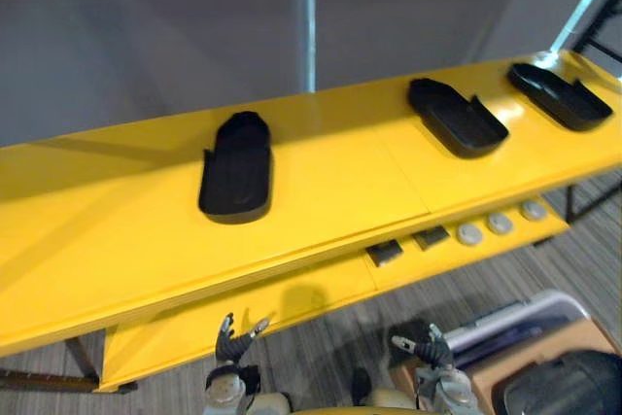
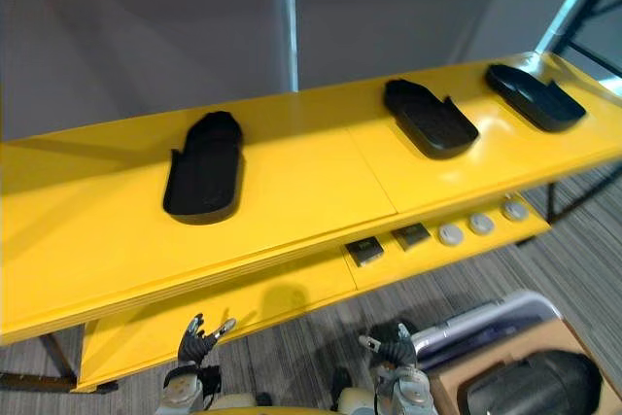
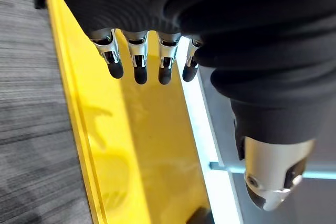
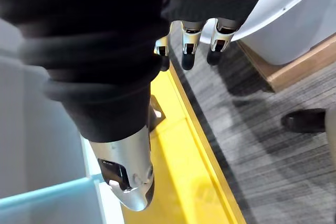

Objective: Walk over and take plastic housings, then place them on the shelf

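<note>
Three black plastic housings lie on the yellow shelf top: one left of centre, one to the right, one at the far right end. My left hand hangs low in front of the shelf, below the left housing, open and empty; its straight fingers show over the yellow surface. My right hand hangs low to the right, open too, holding nothing, fingers relaxed above the floor.
A lower yellow ledge carries two small dark blocks and three round grey discs. At the lower right, a cardboard box holds a black housing, next to a white tray. A grey wall stands behind the shelf.
</note>
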